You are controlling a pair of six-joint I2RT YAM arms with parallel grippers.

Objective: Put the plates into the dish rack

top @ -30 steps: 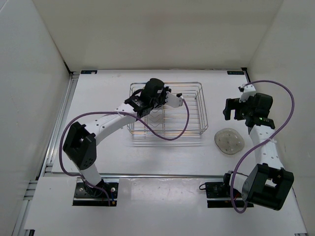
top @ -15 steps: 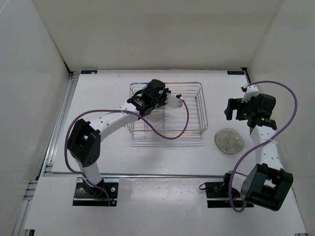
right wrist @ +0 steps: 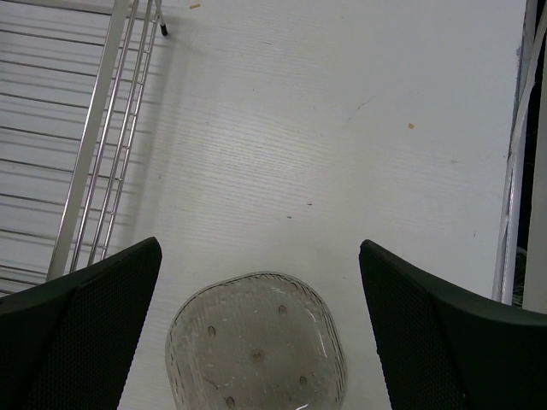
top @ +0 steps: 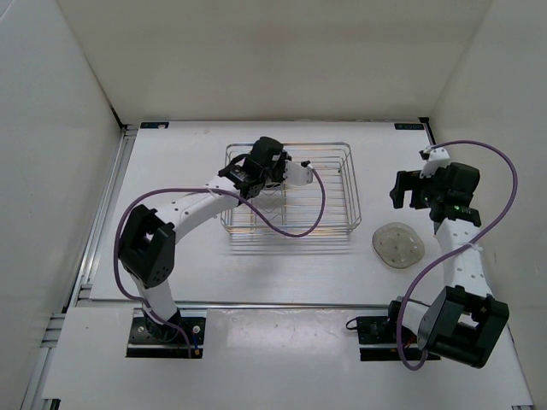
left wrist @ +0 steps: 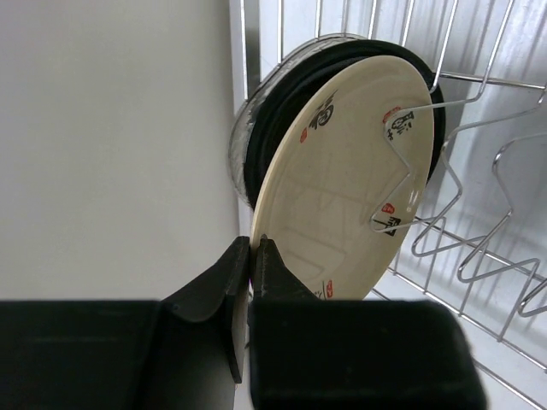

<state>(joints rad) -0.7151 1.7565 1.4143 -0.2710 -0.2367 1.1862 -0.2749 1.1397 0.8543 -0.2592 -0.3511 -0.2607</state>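
The tan-yellow plate [left wrist: 350,179] stands on edge in the dish rack [top: 352,198], leaning against a V-shaped wire divider [left wrist: 402,162]. The glossy black plate [left wrist: 275,128] and a pale grey plate [left wrist: 240,141] stand right behind it. My left gripper [left wrist: 254,243] is over the rack's left part [top: 267,171], its jaws pinched on the tan plate's upper rim. The other pale grey plate [top: 398,246] lies flat on the table right of the rack. My right gripper [top: 412,190] hovers open and empty above it.
The rack's right rim [right wrist: 111,128] runs down the left of the right wrist view. White walls enclose the table on three sides. A metal rail [top: 107,205] runs along the table's left edge. Purple cables loop off both arms.
My left gripper has come down a little with the tan plate. The right arm has barely moved.
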